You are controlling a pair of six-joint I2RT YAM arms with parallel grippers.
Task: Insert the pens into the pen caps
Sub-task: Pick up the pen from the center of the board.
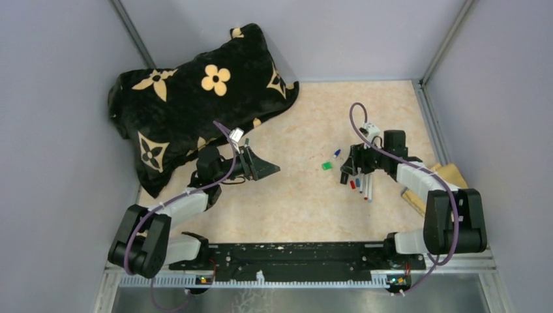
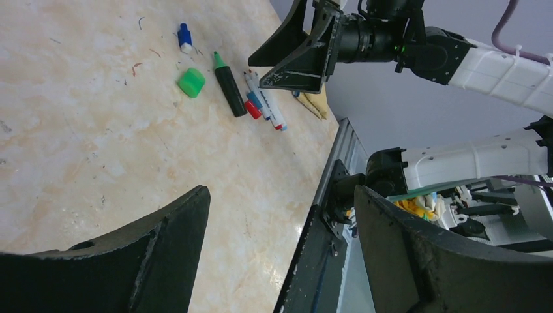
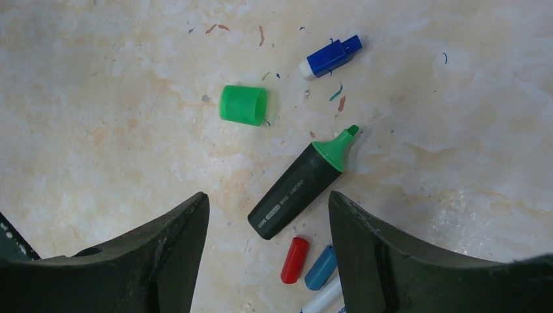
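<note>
From above, the left gripper [image 1: 272, 171] hung over the bare counter [image 1: 293, 215] with its jaws spread and nothing in them. The right gripper [image 1: 351, 171] sat low over the pen cluster. One green cap [image 1: 327, 165] lay between the two arms, with one blue cap [image 1: 337, 154] just beyond it. The pale pens [image 1: 365, 189] were bunched beside the right gripper, too small to count here. One folded yellow cloth lay at the right edge. One flowered black blanket [image 1: 195, 98] was heaped at the far left.

On the left wrist camera, its own jaws gaped wide and empty. Across the counter lay the green cap, the blue cap and one black highlighter [image 2: 229, 85] with a green tip. Next came a red cap [image 2: 252, 109] touching a second blue cap [image 2: 254, 99], hard against the pale pens. There looked to be three pens, though I couldn't be sure. The right gripper hovered just above them.

On the right wrist camera, the jaws stood apart, gripping nothing. The highlighter lay diagonally, with its rear end on the counter between them, untouched. Its green tip pointed towards the blue cap. The green cap lay on its side, apart. The red cap and second blue cap lay side by side below the highlighter. One pale pen peeked in at the bottom edge.
</note>
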